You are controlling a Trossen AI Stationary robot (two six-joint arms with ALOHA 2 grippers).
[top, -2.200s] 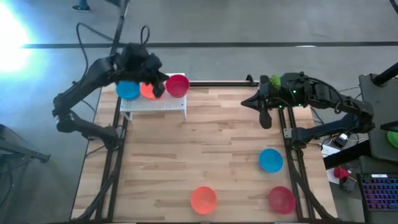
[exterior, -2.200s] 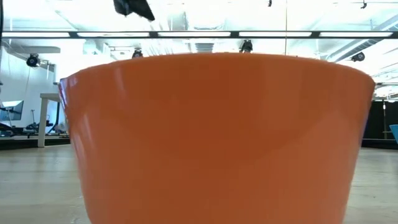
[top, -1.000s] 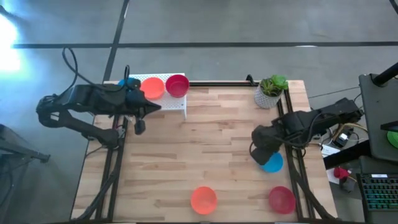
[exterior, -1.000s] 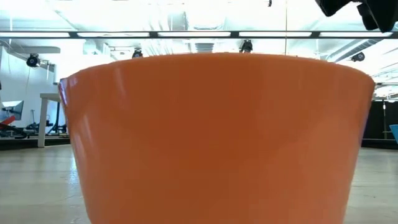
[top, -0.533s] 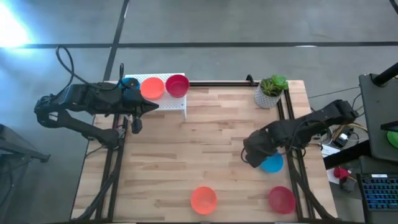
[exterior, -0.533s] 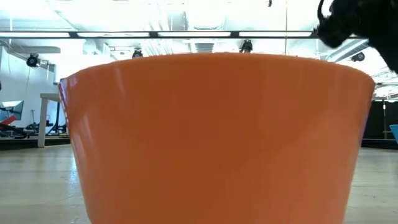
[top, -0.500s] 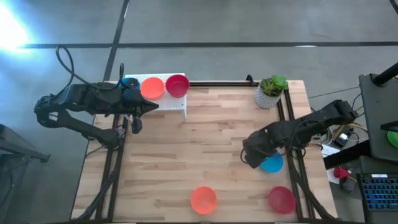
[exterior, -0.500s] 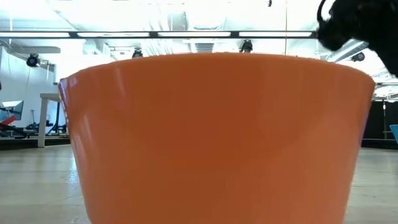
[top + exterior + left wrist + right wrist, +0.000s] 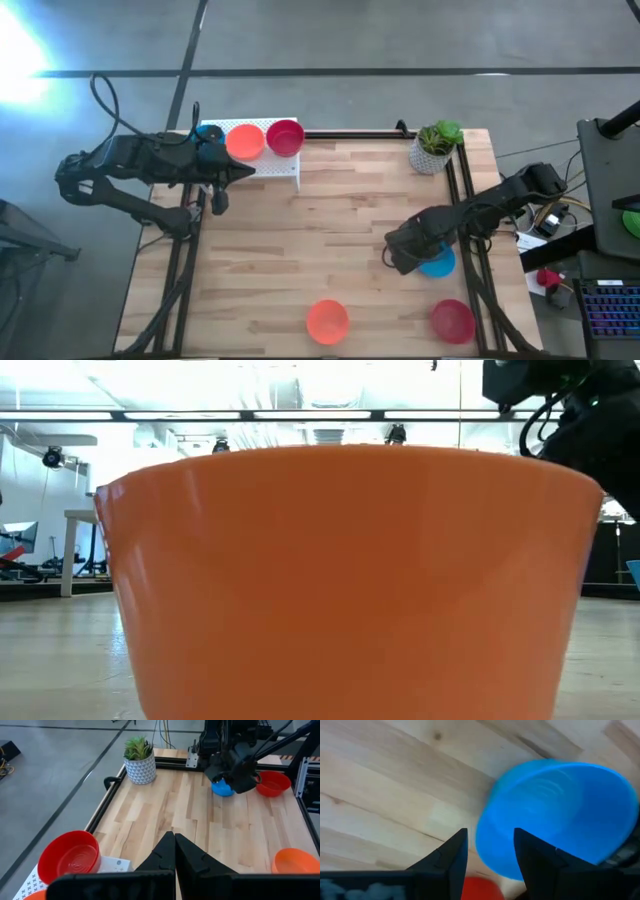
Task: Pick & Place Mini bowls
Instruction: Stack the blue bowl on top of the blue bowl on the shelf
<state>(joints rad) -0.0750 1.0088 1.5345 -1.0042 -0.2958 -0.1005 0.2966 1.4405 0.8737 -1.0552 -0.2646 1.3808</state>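
The right end effector [image 9: 405, 258] hovers over the blue bowl's [image 9: 437, 262] rim, fingers apart to straddle it. The left end effector [image 9: 222, 180], fingers together, waits beside the white rack [image 9: 262, 164].

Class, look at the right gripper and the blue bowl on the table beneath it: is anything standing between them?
Nothing visible does. The right gripper is open just above the blue bowl, its fingers at the bowl's near rim, with bare table beside it. The red bowl and orange bowl sit apart.
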